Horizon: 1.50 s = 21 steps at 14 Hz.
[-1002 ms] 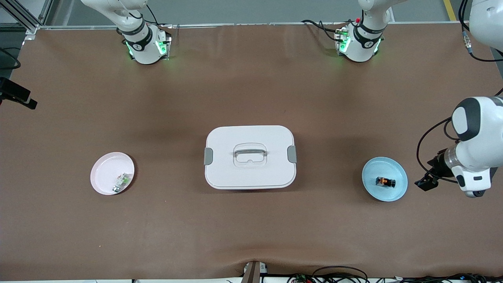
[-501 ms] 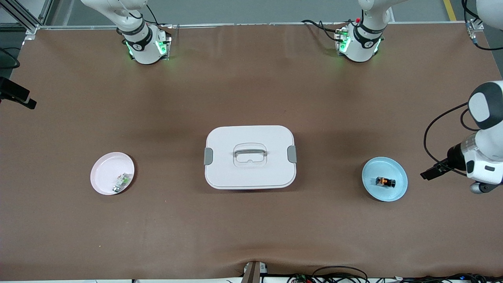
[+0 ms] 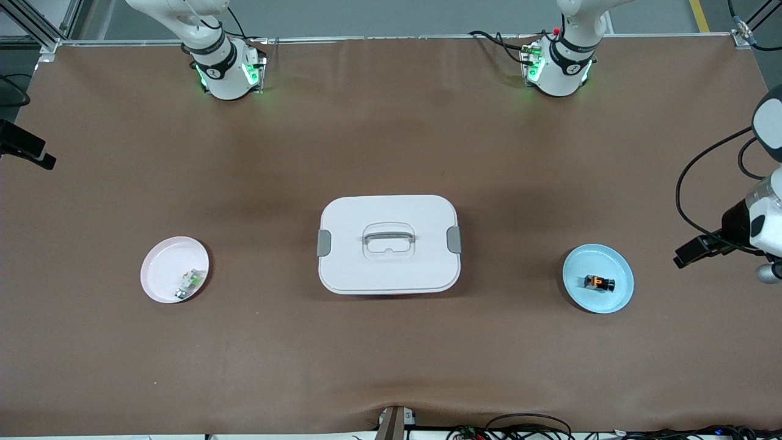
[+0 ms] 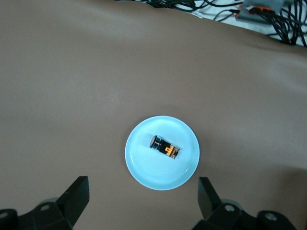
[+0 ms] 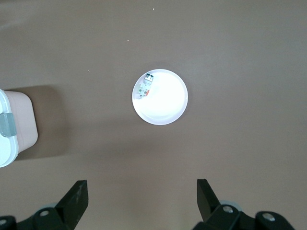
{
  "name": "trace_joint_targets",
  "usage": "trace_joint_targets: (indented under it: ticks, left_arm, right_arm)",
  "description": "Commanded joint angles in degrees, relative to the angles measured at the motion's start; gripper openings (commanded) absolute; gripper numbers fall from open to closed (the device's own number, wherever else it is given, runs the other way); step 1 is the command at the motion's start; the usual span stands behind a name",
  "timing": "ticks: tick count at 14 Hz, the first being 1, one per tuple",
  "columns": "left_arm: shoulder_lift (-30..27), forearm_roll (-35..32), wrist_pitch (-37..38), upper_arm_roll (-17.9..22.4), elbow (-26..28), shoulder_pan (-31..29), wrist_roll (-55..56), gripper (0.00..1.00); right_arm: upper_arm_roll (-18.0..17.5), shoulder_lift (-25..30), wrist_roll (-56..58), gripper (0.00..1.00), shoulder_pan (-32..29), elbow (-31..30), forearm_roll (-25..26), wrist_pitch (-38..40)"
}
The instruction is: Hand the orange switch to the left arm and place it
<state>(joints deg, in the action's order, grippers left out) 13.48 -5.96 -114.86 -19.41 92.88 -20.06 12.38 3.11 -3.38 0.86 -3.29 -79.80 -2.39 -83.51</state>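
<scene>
The orange switch (image 3: pixel 599 283) lies on its side on a light blue plate (image 3: pixel 614 296) toward the left arm's end of the table. The left wrist view shows the switch (image 4: pixel 164 147) and the plate (image 4: pixel 144 167) from high above. My left gripper (image 4: pixel 142 178) is open and empty. In the front view it (image 3: pixel 679 260) hangs high over the table's edge at that end, apart from the plate. The white box (image 3: pixel 388 244) stands shut at the table's middle. My right gripper (image 5: pixel 141 184) is open and empty, high over the table by a pink plate (image 5: pixel 165 108).
The pink plate (image 3: pixel 165 269) toward the right arm's end holds a small white-and-green component (image 3: pixel 189 282). A corner of the box (image 5: pixel 12 129) shows in the right wrist view. Cables (image 4: pixel 254 12) lie along the table's front edge. The arm bases (image 3: pixel 223 70) (image 3: pixel 559 67) stand along the top.
My left arm has risen higher over the table. The switch, the plates and the box have not moved.
</scene>
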Motion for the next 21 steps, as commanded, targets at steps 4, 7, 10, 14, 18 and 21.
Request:
trace_joint_targets:
  ticks: [4,7,10,14,18,21]
  left_arm:
    - [-0.8,1.0,8.8,0.7,-4.1,-0.9,-11.7,1.0]
    - [-1.8,1.1,11.1,0.7,-4.7,-1.2,-12.1,1.0]
    - [-2.8,1.2,12.9,0.6,-4.7,-1.1,-11.9,1.0]
    - [-2.9,1.2,13.0,0.4,-4.6,-1.1,-11.7,1.0]
    - [-4.2,2.8,14.1,4.0,-3.9,3.9,-11.2,1.0]
    - [-6.6,4.3,14.1,13.2,-1.6,12.6,-11.2,1.0]
  right_arm:
    - [0.1,0.3,0.2,1.0,0.2,0.6,0.1,0.8]
    - [0.1,0.3,0.3,1.0,0.1,0.6,0.1,0.8]
    - [0.2,0.3,0.3,1.0,0.1,0.6,0.1,0.8]
    - [0.2,0.3,0.3,1.0,0.1,0.6,0.1,0.7]
    - [0.2,0.3,0.3,1.0,0.1,0.6,0.1,0.8]
    - [0.1,0.3,0.2,1.0,0.2,0.6,0.5,0.8]
